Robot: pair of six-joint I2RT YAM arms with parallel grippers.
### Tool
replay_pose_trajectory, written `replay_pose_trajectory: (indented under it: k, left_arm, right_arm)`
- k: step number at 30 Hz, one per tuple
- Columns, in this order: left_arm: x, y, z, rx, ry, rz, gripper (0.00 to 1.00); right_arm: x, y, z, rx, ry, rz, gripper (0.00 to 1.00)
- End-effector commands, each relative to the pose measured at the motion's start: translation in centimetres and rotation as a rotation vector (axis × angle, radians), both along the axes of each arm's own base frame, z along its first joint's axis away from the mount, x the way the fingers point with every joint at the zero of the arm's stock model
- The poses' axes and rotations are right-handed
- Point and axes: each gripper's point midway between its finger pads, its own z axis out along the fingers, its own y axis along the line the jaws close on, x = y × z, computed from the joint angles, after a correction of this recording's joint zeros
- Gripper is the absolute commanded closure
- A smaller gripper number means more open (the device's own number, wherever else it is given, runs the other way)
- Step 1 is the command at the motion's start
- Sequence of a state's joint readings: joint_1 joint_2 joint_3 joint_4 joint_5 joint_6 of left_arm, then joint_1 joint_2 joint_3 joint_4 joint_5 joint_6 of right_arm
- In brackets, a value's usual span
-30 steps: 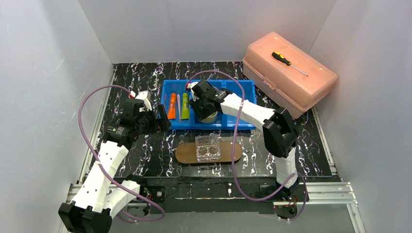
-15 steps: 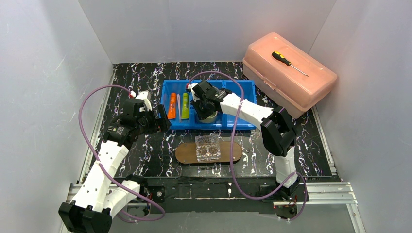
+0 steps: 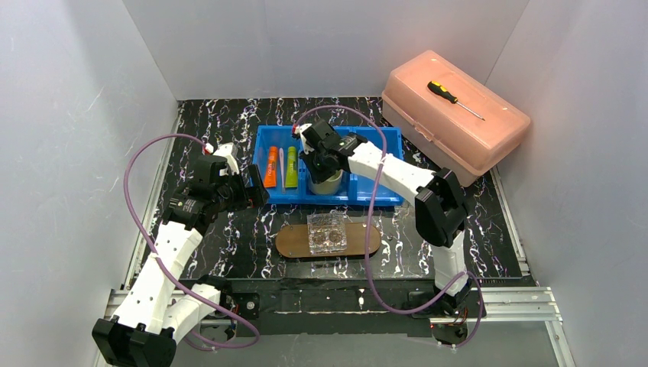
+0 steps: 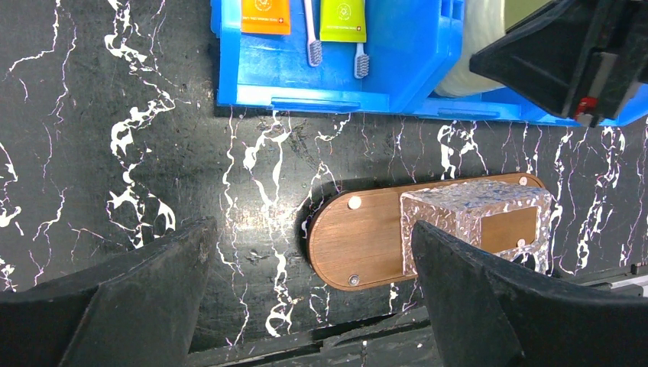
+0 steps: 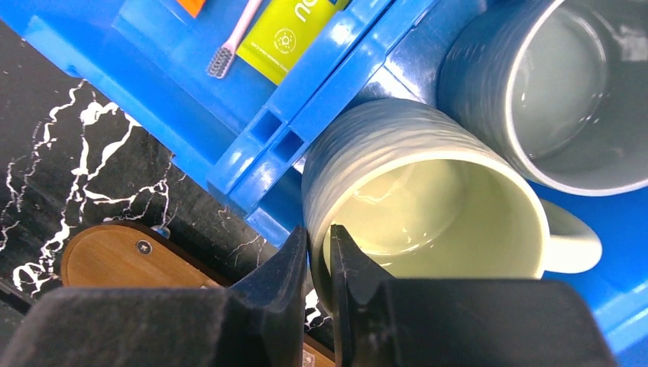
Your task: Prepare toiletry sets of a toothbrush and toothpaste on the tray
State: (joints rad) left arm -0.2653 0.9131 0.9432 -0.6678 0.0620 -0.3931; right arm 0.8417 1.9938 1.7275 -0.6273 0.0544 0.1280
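One worktop (image 3: 229, 245): black with white veins, carrying everything below.
pink case (image 3: 458, 115): behind and to the right of the blue bin, lid shut, a screwdriver (image 3: 455, 99) lying on top.
blue bin (image 3: 382, 195): the landmark; three compartments, long axis running left to right.
tray (image 3: 290, 243): brown oval board on the near side of the blue bin, a little apart from it, with its long axis parallel to the bin's front wall. No mug, tube or brush is on it yet.
left end effector (image 4: 309, 229): released, fingers spread wide and empty, hovering off the bin's left front corner.
right end effector (image 5: 319, 245): clenched on the pale green mug's rim, one finger inside and one outside.
clear holder (image 3: 327, 233): sits on the tray's middle, leaving both ends bare.
pale green mug (image 5: 397, 153): upright in the bin's middle compartment, by the front wall. Whether it is clear of the bin floor I cannot tell.
grey mug (image 5: 474, 61): same compartment, just behind the pale one.
orange tube (image 3: 270, 167), green tube (image 3: 291, 167): bin's left compartment, lying front to back.
toothbrushes (image 4: 312, 38): two, one between the tubes and one at the green tube's right edge, heads toward the bin's front wall.
coming move: probably up and to the right, still over the bin. The right arm holds the mug; the left arm is nearer the tubes.
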Motion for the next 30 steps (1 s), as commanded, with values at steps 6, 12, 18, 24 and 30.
replay_pose_trajectory:
  k: [6, 12, 18, 24, 30]
  left_arm:
    - [-0.2, 0.2, 0.3, 0.016, 0.002, -0.007, 0.02]
    - [-0.2, 0.1, 0.3, 0.015, 0.002, -0.007, 0.02]
    - [-0.2, 0.2, 0.3, 0.019, -0.002, -0.005, 0.02]
    - [-0.2, 0.3, 0.5, 0.018, -0.010, -0.005, 0.02]
    - [-0.3, 0.3, 0.7, 0.016, -0.017, -0.004, 0.02]
  right_arm:
    - [0.6, 0.0, 12.2, 0.144, -0.185, -0.046, 0.99]
    - [0.1, -0.4, 14.3, 0.136, -0.216, -0.050, 0.99]
    - [-0.9, -2.1, 16.0, 0.105, -0.237, -0.100, 0.99]
    - [-2.4, -4.6, 17.3, 0.091, -0.225, -0.196, 0.99]
    - [-4.4, -7.5, 17.5, 0.047, -0.219, -0.294, 0.99]
